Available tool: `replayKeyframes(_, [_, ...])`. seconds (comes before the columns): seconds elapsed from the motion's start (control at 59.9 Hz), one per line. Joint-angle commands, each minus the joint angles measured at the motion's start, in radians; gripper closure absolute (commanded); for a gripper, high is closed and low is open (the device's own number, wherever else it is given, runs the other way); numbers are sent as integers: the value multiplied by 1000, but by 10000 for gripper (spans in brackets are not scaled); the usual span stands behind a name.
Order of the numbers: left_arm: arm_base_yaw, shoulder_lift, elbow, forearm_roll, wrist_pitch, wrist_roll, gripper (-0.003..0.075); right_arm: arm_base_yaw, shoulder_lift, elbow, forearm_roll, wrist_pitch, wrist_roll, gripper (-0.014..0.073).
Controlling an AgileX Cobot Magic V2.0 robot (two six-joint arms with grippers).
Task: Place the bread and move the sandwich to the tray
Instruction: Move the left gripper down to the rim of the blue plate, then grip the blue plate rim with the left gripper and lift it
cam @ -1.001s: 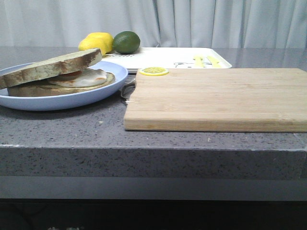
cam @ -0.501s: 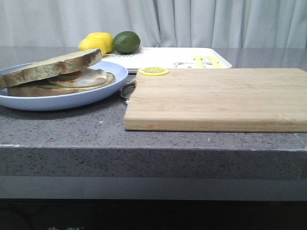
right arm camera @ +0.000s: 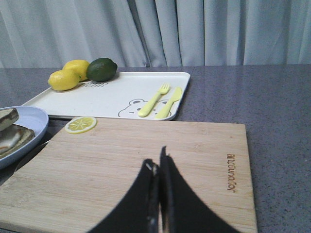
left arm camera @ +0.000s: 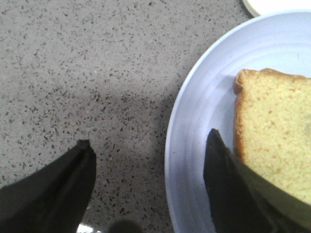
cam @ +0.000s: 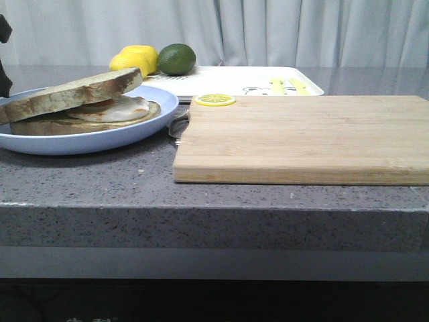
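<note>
Sandwich (cam: pixel 80 107) lengthwise left-right, top slice tilted

Sandwich (cam: pixel 80 104) on blue plate, top bread (cam: pixel 70 94) tilted; white tray (cam: pixel 221 77) behind, apart.

Soft even light, faint shadow on plate (left arm camera: pixel 194 145), left wrist fingers (left arm camera: pixel 53 194) blurred.

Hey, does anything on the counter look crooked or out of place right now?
Only the top bread slice stands out: it sits tilted on the sandwich, propped up over the fried egg instead of lying flat on the blue plate.
</note>
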Motion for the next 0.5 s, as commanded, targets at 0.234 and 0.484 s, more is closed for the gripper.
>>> replayKeyframes(0.234, [-12,-16,-32,-11,-57,-1,262,2,8,-27,8,-66,-7,663])
replayKeyframes(0.484, [-61,50,-32,-11,-55,-1,262,2,8,-27,8,-67,-7,663])
